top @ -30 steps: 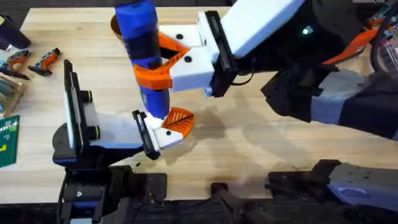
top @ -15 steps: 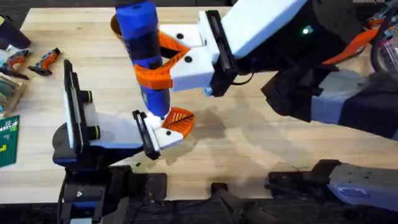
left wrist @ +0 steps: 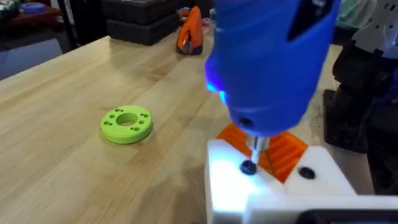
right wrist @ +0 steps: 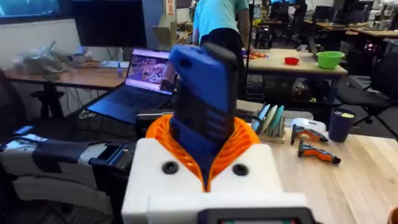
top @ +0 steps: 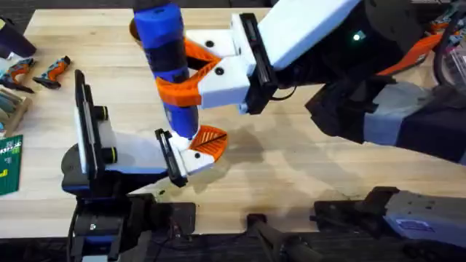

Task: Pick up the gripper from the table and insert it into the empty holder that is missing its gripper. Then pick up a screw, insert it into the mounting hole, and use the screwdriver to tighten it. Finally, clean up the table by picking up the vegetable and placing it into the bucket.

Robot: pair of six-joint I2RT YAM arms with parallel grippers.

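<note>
Screwdriver (top: pixel 169 65): upright at table (top: pixel 291 175) centre, tip on the holder (top: pixel 191 159).
Holder: at its 6 o'clock.
Disc (left wrist: pixel 127 124): on table.

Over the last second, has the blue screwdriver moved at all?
No. In the overhead view the screwdriver keeps its place near the middle of the table, upright in the right claw, its bit on the white mount with the orange tip.

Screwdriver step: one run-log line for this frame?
phase: tightening screw | right gripper: shut on screwdriver, upright | bit: on screw in holder | gripper: seated in holder | lime disc: on table
</note>
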